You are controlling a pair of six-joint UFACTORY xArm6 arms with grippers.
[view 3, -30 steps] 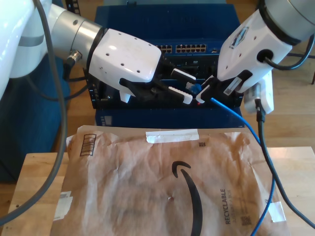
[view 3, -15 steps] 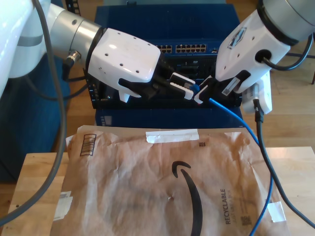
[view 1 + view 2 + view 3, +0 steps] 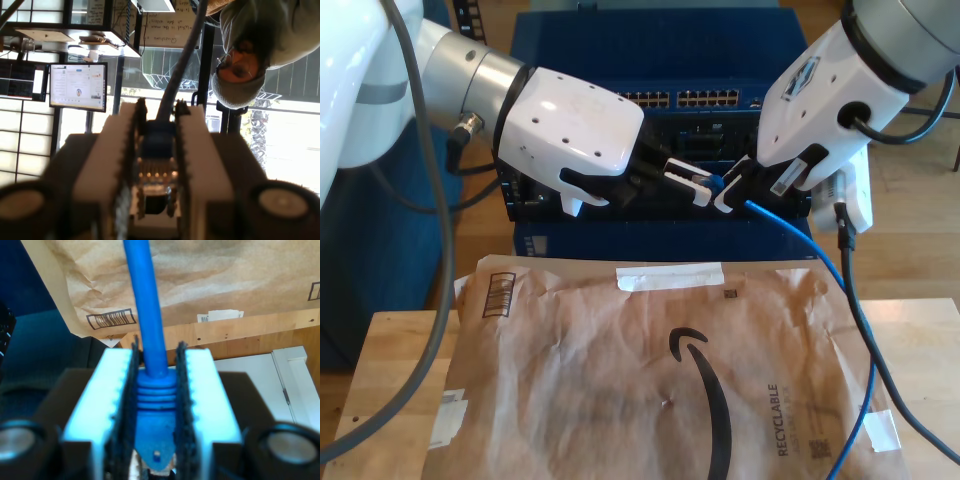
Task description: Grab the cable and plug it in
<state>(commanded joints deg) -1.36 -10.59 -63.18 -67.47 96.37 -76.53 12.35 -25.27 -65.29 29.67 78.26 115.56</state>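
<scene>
**As both grippers pinch it, the cable's plug hangs in front of the network switch**

Where the two arms meet in the exterior view, just in front of the dark rack face, my first gripper [image 3: 695, 185] reaches in from the exterior view's left and my second gripper [image 3: 732, 190] from the exterior view's right. Their fingertips are almost touching. Between them sits the blue plug [image 3: 717, 182] of the cable [image 3: 820, 262].

In the first wrist view my first gripper [image 3: 157, 167] has its white ridged fingers [image 3: 112, 160] pressed onto the plug's clear tip [image 3: 157, 172], where the row of metal contacts shows. A person [image 3: 250, 55] and a lit monitor [image 3: 77, 86] appear in the background.

In the second wrist view my second gripper [image 3: 156, 405] is clamped on the ribbed blue boot [image 3: 156, 397] just behind the plug, and the cord runs away over brown paper.

From my second gripper the cable drops in the exterior view toward the lower right, crossing the right side of the brown paper mailer [image 3: 620, 380] that lies on the wooden table [image 3: 380, 370]. A thicker black robot cable [image 3: 852, 285] runs beside it.

The network switch [image 3: 620, 40] stands behind the grippers, its row of ports [image 3: 705, 98] above the plug. The plug is in none of those ports.
</scene>
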